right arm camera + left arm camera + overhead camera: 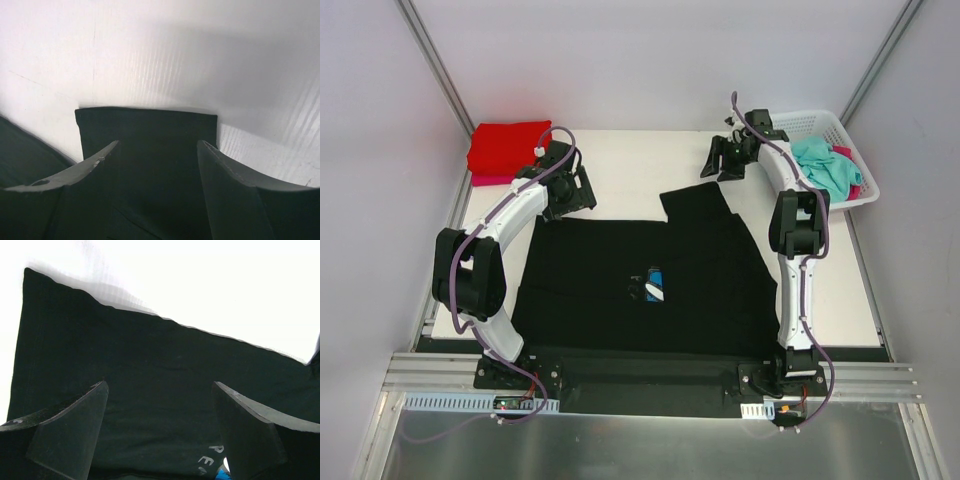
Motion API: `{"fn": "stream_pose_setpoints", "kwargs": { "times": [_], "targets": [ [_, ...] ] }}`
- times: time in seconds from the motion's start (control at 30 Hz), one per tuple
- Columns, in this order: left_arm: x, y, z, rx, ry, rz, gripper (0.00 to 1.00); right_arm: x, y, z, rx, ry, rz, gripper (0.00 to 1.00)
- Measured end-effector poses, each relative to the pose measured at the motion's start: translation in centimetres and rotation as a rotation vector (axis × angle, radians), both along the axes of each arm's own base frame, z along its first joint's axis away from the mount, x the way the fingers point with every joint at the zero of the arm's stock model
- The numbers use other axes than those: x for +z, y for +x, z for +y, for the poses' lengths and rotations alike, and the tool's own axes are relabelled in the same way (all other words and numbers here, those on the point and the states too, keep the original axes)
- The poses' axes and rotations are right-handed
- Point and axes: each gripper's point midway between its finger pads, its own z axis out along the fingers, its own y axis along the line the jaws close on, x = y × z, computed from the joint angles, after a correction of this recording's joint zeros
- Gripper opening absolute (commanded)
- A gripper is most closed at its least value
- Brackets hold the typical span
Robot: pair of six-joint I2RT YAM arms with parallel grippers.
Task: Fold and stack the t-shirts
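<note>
Black tee [620, 260] flat mid-table, print [654, 284] facing up. Looks spread out ready for folding, no fold made yet. One sleeve [692, 200] sticking out at the far right edge, lying on bare table [630, 155].

Left gripper [160, 386] over the far-left part of the black tee, jaws wide apart, nothing pinched, cloth right under the fingers. Probably placed there to take the far edge or corner for a fold.

Right gripper [158, 143] by the sleeve end, jaws apart too, nothing held. Cuff lying flat below and past the fingers in the wrist view. In the top view, sits just beyond the sleeve over bare table. Cannot tell height above the cloth. Reads as lining up on the sleeve to tuck it in first.

Red tee [508, 143] folded at the far-left corner, edge of a pink tee [488, 180] showing under it. Evidently the stack spot, off to the side of the work area. Teal tee [825, 165] plus pink cloth [842, 152] bunched in the white basket [817, 120] far right, so likely the unfolded queue.

Roughly halfway by count: two stacked, one on the table, the rest waiting.

Risks: single thin layer flat on the table, hard to pinch without a low approach at an edge. Easy to drag the whole tee when pulling the sleeve.
</note>
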Motion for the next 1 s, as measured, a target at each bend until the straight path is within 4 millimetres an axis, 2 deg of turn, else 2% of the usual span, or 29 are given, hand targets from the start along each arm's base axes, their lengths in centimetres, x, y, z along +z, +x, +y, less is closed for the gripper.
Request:
{"fn": "stream_pose_setpoints", "kwargs": {
  "times": [0.33, 0.57, 0.77, 1.0],
  "targets": [
    [0.0, 0.0, 0.0, -0.001, 0.0, 0.001, 0.85, 0.1, 0.8, -1.6, -0.023, -0.006, -0.013, 0.66],
    [0.0, -0.1, 0.0, -0.001, 0.001, 0.003, 0.85, -0.9, 1.2, -2.9, -0.049, -0.004, 0.005, 0.66],
    [0.0, -0.1, 0.0, -0.001, 0.001, 0.005, 0.85, -2.0, 1.0, -2.6, -0.058, 0.02, 0.041, 0.66],
    [-0.1, -0.3, 0.1, -0.001, 0.003, 0.013, 0.85, -2.1, 1.0, -1.9, -0.068, 0.058, 0.057, 0.65]
  ]
}}
